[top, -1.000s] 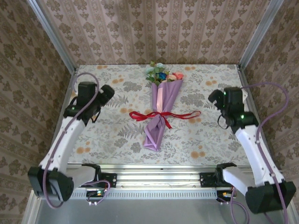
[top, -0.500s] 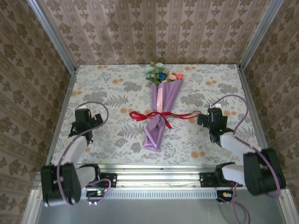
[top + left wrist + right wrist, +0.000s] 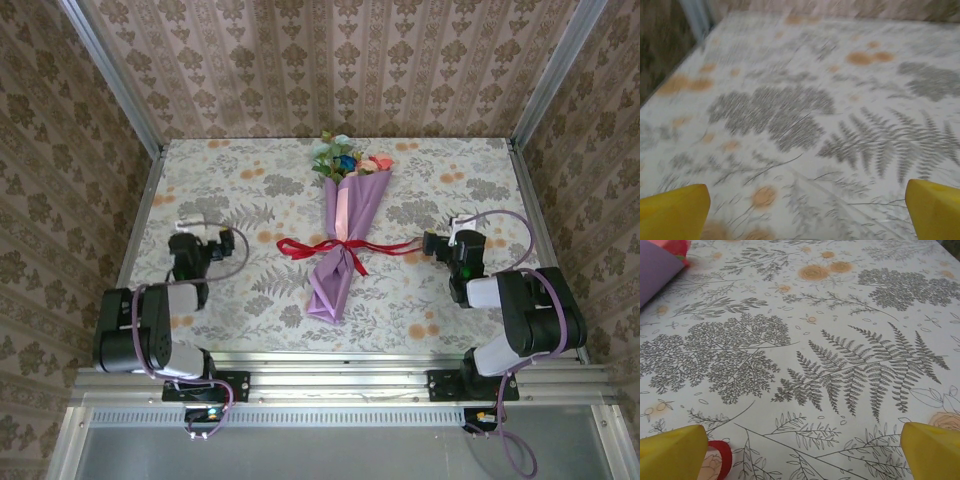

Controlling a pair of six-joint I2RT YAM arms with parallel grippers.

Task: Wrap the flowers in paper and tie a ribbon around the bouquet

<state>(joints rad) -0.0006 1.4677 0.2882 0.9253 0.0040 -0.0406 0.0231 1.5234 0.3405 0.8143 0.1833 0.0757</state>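
Left claw (image 3: 806,207) and right claw (image 3: 802,447) are standing wide apart, gripping nothing; paper (image 3: 354,205) is enclosing flowers (image 3: 345,160), blooms toward 12 o'clock.

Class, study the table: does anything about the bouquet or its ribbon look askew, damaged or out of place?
Nothing stands out. The bouquet lies intact mid-table, slightly slanted, flowers showing at its far end. The ribbon is tied around its middle, bow loops lying on the cloth to both sides.
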